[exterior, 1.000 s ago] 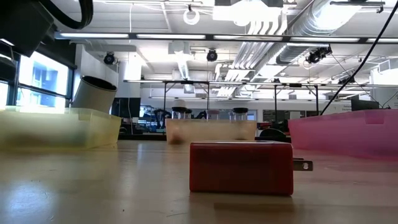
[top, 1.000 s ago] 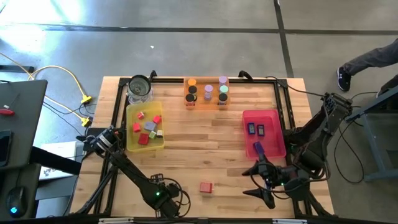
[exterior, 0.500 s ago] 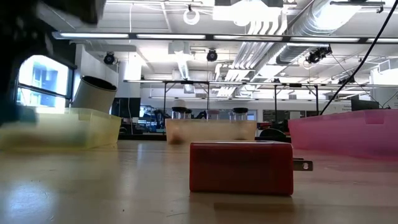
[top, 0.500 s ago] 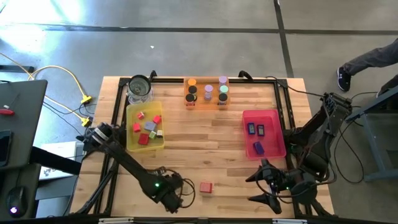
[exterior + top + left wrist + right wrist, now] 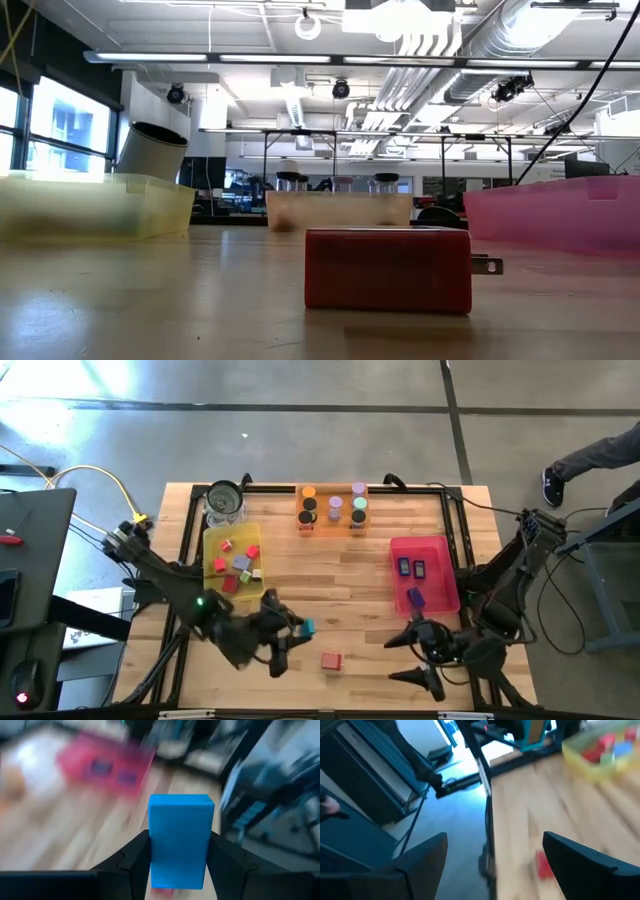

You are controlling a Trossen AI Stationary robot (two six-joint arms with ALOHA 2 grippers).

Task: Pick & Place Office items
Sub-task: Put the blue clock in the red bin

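High view: the left gripper (image 5: 292, 628) hangs over the bare wood in the middle of the table, between the yellow tray (image 5: 233, 562) and the pink tray (image 5: 424, 574), pinching a blue block (image 5: 309, 627) between its fingers. The left wrist view confirms the grip: the blue block (image 5: 180, 840) stands upright, squeezed on both long sides, with the pink tray (image 5: 107, 766) ahead of it. A red block (image 5: 331, 660) lies on the wood just beside the gripper, toward the near edge of the table.

The step in hand looks like carrying the blue block to a tray, probably the pink one, which already holds dark-blue pieces. To do it well, the arm should keep the block well above the tray wall, bring it over a free patch of the tray floor clear of the pieces already there, lower it close and only then let go, so it does not bounce out.

The right gripper (image 5: 424, 657) waits near the table's front right corner with its fingers spread wide and nothing between them.

The left wrist view is smeared, so what lies in the pink tray there is hard to make out. The low view shows only the red block (image 5: 388, 269) up close; the blue block and both grippers are out of its frame.
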